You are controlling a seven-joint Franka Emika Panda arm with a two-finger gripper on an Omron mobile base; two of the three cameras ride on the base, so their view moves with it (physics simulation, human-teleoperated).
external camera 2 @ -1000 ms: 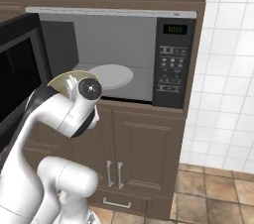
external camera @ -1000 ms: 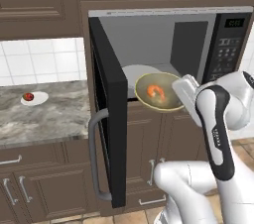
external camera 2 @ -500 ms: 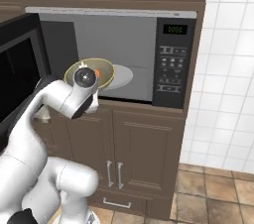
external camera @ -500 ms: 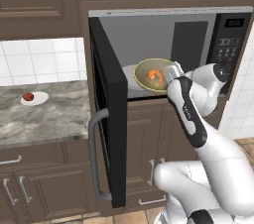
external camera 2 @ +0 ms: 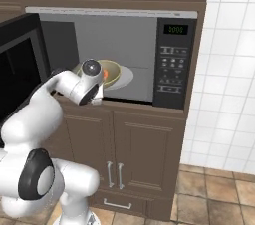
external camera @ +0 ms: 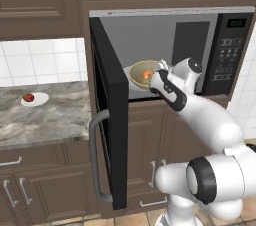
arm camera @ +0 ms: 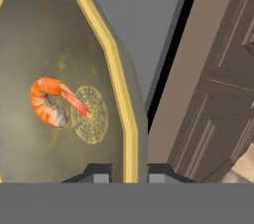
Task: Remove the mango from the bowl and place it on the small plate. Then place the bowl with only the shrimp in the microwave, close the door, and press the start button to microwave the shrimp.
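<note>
Got my end effector (arm camera: 129,172) pinching the bowl (arm camera: 59,44) by its rim at 6 o'clock, so it rides tilted into the microwave (external camera: 165,55) and the shrimp (arm camera: 48,103) stays put. Mango (external camera: 29,98) is parked on the plate (external camera: 41,100) over on the bench (external camera: 55,120), out of the door's (external camera: 112,115) swing.

The wide, shallow olive-yellow round bowl (external camera: 142,73) sits inside the open black and steel-grey built-in microwave (external camera: 200,45), holding the small curled orange-pink shrimp (arm camera: 48,101) near its centre. The microwave's black door with its long curved grey bar handle (external camera: 112,135) stands swung wide open. On the marble counter, the small rounded red mango (external camera: 29,98) rests on the small flat white round plate (external camera: 41,101).
</note>
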